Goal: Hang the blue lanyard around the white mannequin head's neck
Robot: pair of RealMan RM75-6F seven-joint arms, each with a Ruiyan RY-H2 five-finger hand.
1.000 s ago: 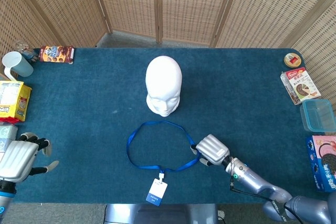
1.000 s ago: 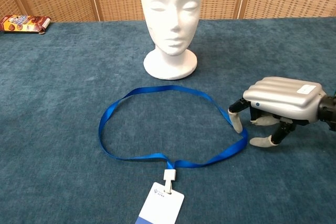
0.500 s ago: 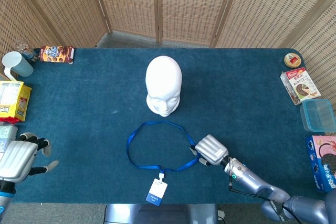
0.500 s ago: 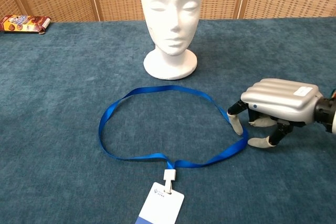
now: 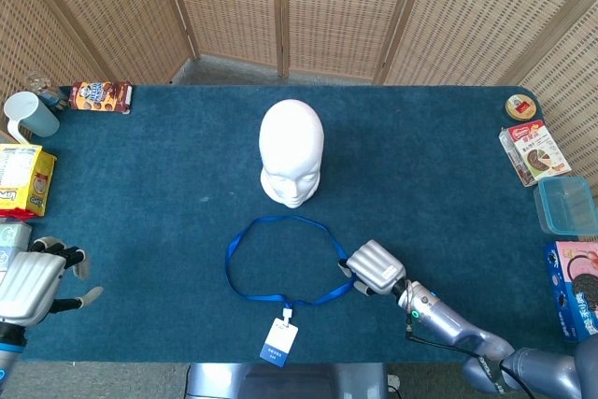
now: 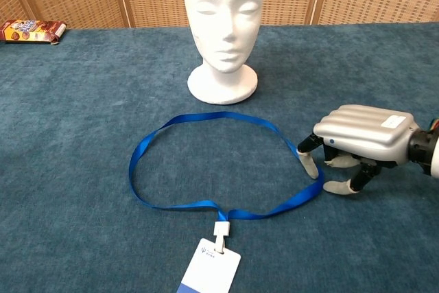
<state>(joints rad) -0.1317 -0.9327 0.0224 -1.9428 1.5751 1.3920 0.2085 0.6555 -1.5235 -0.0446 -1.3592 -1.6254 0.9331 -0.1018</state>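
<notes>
Snack packs and containers ring the blue-carpeted worktop [image 5: 140,193]: a chocolate biscuit pack [image 5: 101,96] at the far left corner, a pale blue mug [image 5: 30,116] and a yellow packet [image 5: 23,178] along the left edge, and on the right edge a round tin [image 5: 520,106], a boxed snack [image 5: 533,154], a clear lidded tub [image 5: 566,205] and a pink biscuit box [image 5: 575,289]. None of these lies between the lanyard and the head; woven cane screens [image 5: 336,11] close off the far side. The white mannequin head [image 5: 291,151] stands upright at the middle on a round flared base, smooth and matte. Just near of it the blue lanyard [image 5: 280,257], a flat glossy ribbon, lies in an open oval on the fuzzy pile, its white clip and rectangular badge [image 5: 278,340] trailing toward the near edge. The right robot hand [image 6: 357,143], a ribbed silver shell with pale fingertips [image 6: 311,166], rests palm down at the loop's right side, fingers curled to the ribbon; whether they actually pinch it I cannot tell. The left robot hand [image 5: 35,277] sits at the near left edge, fingers apart and holding nothing.
</notes>
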